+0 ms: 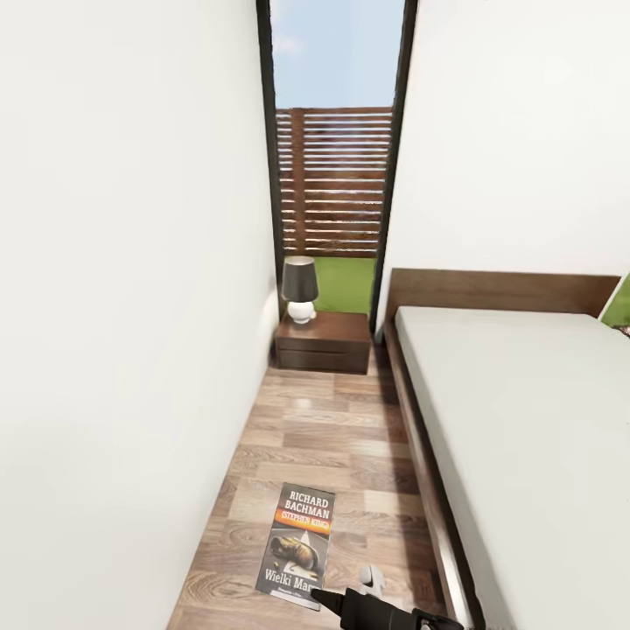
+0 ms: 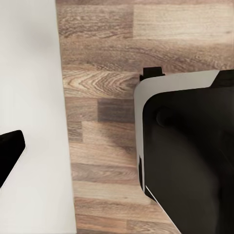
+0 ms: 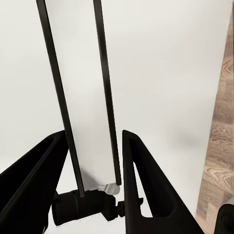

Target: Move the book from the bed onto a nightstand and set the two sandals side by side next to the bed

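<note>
White walls hem a narrow strip of plank floor leading to the window. At its far end stands the nightstand with a lamp on top. Nearer, the book is held edge-on by the right pincer, clamped on its lower corner, seemingly carried toward the nightstand. Rightward lies the bed. The left pincer's state I cannot tell.
</note>
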You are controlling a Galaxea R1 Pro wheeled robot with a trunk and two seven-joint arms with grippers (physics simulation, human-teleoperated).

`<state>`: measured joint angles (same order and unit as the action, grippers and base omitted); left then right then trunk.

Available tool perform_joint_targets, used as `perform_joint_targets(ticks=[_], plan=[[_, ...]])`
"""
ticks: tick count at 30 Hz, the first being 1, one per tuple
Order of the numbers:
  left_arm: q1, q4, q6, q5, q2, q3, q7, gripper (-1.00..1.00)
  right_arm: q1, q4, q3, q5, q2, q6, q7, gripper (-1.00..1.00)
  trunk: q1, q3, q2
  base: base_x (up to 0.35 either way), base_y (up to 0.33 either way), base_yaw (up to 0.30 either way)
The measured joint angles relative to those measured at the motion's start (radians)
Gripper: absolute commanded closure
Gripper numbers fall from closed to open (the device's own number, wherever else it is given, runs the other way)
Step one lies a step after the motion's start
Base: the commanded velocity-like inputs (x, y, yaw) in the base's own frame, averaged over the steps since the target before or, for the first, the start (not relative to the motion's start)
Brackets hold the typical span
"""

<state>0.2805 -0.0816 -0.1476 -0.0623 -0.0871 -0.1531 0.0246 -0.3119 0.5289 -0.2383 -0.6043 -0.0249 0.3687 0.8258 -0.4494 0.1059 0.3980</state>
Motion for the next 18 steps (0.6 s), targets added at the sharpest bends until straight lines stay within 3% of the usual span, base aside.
perform_joint_targets(ticks=[18], plan=[[0.0,0.0,0.001,0.0,0.0,0.0,-0.001,-1.0,0.0,-0.001,0.0,0.0,-0.003,0.0,0.0,1.0,0.0,0.0,0.0,0.021,0.023,-0.098]])
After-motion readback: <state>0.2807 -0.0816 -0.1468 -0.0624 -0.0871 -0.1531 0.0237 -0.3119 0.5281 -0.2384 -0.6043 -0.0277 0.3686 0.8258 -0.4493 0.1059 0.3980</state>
